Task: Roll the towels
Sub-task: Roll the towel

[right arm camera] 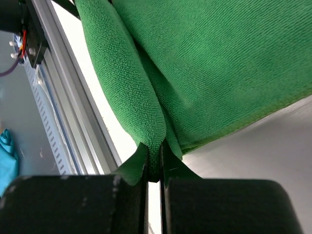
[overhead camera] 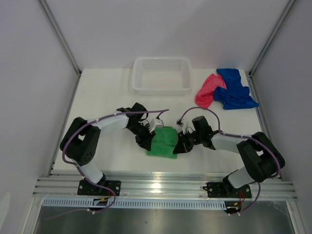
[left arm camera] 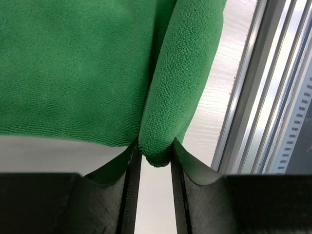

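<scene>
White table (overhead camera: 107, 97); before the basket (overhead camera: 162, 90), left gripper (left arm camera: 155, 150) and right gripper (right arm camera: 154, 163) each clamp the green towel (overhead camera: 165, 140) by its raised edge, seemingly starting the roll; next, turn both evenly.

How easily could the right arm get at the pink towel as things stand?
Probably not yet: the right gripper is shut on the rolled edge of the green towel. Once freed, likely yes: the pink towel lies on its side, nothing between.

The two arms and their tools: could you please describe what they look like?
The left arm and right arm both have white links between bulky black joints, with a thin purple cable looping along each. The left tool and right tool each end in two flat black fingers.
</scene>
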Controlling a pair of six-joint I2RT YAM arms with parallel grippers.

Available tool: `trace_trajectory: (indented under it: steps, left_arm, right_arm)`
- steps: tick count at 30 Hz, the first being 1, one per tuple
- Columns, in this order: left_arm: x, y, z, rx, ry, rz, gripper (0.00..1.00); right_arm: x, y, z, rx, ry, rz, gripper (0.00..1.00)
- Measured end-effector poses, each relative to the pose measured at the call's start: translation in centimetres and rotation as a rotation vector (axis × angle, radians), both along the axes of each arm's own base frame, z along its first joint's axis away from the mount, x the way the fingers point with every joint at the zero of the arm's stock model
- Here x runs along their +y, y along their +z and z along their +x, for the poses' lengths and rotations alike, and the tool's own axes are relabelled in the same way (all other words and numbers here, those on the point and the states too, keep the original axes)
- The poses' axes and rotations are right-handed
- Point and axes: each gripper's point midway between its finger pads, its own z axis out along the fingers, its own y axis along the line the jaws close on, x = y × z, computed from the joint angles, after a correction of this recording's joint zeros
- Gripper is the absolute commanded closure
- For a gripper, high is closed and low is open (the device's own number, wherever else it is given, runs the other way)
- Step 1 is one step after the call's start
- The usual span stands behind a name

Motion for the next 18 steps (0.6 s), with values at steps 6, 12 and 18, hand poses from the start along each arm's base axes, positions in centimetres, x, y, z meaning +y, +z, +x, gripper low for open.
trace_trajectory:
  steps: [6,12,18]
  left_arm:
    - [0.0,-0.5,0.4,0.032,0.05,0.016,0.85]
    - [0.0,-1.2,0.8,0.072,0.095,0.05,0.99]
    - [0.0,-1.7,1.5,0.151,0.159,0.096,0.99]
  right_arm:
    - [-0.1,0.0,1.0,0.024,-0.027,0.003,0.8]
    - [-0.3,-0.5,1.6,0.046,-0.05,-0.022,0.6]
    - [-1.2,0.0,2.3,0.026,-0.112,-0.078,0.45]
